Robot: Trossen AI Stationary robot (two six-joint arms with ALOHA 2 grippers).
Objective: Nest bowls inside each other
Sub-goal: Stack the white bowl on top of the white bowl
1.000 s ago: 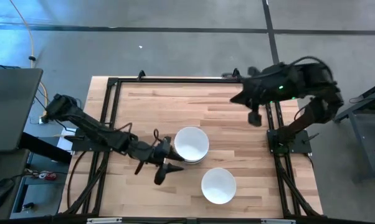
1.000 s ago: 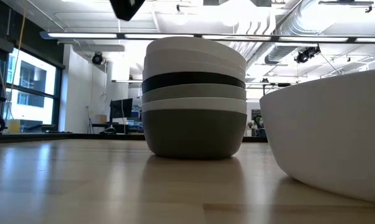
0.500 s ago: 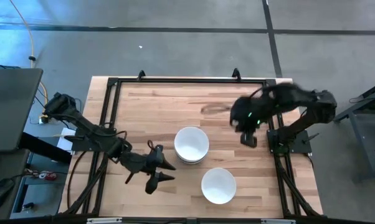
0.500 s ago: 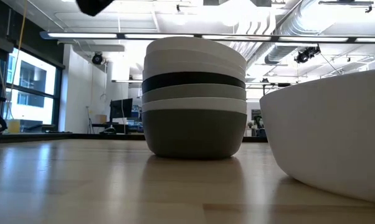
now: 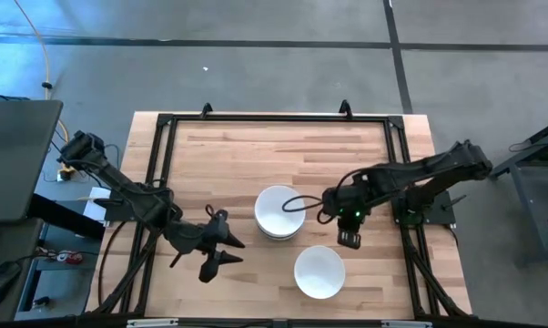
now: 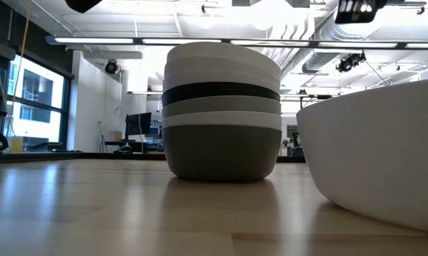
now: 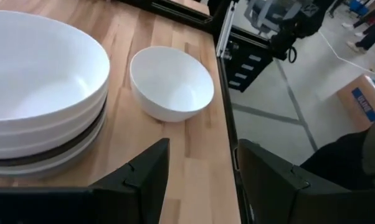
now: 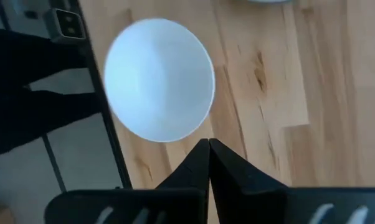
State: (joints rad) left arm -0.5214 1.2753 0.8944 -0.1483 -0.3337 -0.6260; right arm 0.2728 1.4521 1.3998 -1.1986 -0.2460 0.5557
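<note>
A stack of nested bowls [image 5: 279, 212] rests on the wooden table near its middle, white on top, with black and grey layers [image 6: 221, 114] below. A single white bowl [image 5: 319, 271] stands upright on its base near the front edge, to the right of the stack. My left gripper [image 5: 233, 251] hovers open to the left of the stack, its fingers [image 7: 147, 168] pointing toward both the stack [image 7: 38, 93] and the single bowl [image 7: 172, 84]. My right gripper [image 5: 347, 240] is shut and points steeply down just beyond the single bowl [image 8: 159, 78], above the bare wood.
A black frame rail [image 5: 160, 164] runs around the tabletop. The table's front edge lies close to the single bowl. Bare wood [image 5: 283, 150] fills the far half of the table. A dark desk [image 5: 15, 155] stands off the table's left.
My right gripper has swung down from high over the far right corner toward the single white bowl, tipping to point steeply down and staying shut. My left gripper has drawn back from the stack toward the table's left and near edges, staying open. The bowls have kept still.
</note>
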